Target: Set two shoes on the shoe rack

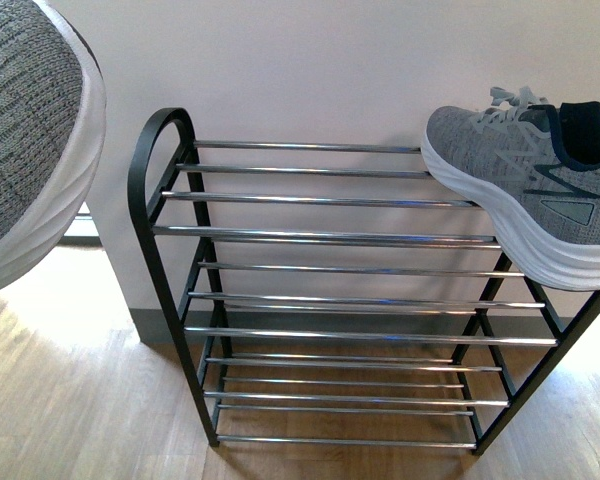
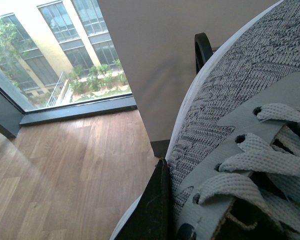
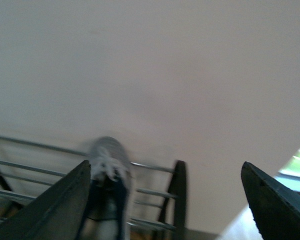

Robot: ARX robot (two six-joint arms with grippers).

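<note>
Bright daylight, right wrist view blurred, perhaps motion

Home hallway: shoe rack (image 1: 330, 237), wooden floor (image 2: 65, 165)

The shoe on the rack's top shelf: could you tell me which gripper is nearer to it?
Right. The right gripper faces that shoe, open; the left gripper holds the other shoe beyond the rack's opposite end.

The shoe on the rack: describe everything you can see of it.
The shoe is a grey knit sneaker with a thick ridged white sole, dark navy collar and pale laces. It sits upright on the chrome bars of the top shelf of the shoe rack, at its right end, toe toward the left and the wall. The picture edge cuts off its heel. The right gripper is open and apart from it.
</note>
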